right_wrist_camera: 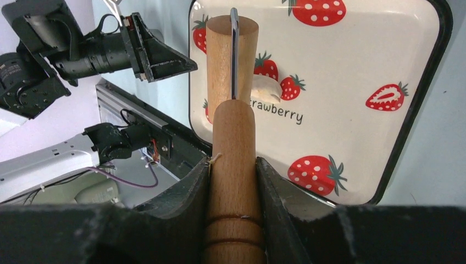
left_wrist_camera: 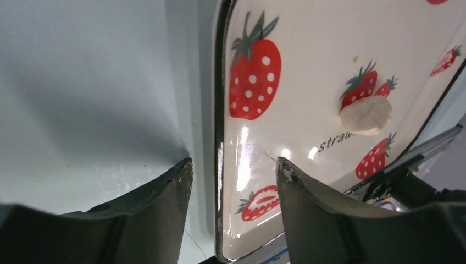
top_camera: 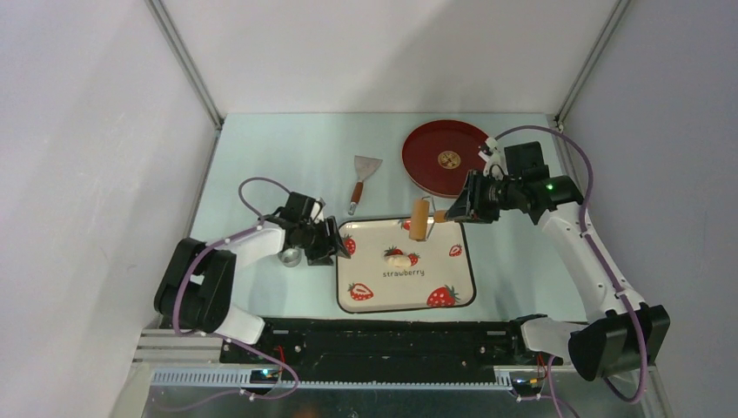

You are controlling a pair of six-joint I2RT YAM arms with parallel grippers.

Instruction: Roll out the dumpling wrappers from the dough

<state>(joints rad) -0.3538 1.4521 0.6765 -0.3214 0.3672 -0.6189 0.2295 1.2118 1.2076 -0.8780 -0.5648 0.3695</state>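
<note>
A small pale lump of dough (top_camera: 399, 259) lies near the middle of the strawberry tray (top_camera: 461, 292), beside a printed strawberry. My right gripper (top_camera: 452, 213) is shut on the handle of a wooden rolling pin (top_camera: 420, 218), which hangs over the tray's far edge. In the right wrist view the rolling pin (right_wrist_camera: 232, 60) points toward the dough (right_wrist_camera: 268, 88). My left gripper (left_wrist_camera: 233, 168) is open at the tray's left side. One of its fingers is on each side of the tray's dark rim (left_wrist_camera: 218, 137), with a gap on both sides. The dumpling wrappers are out of view.
A shiny metal cutter ring (top_camera: 290, 257) stands on the table just left of my left gripper. A scraper (top_camera: 361, 174) with a wooden handle lies behind the tray. A red plate (top_camera: 446, 157) sits at the back right, close to my right arm.
</note>
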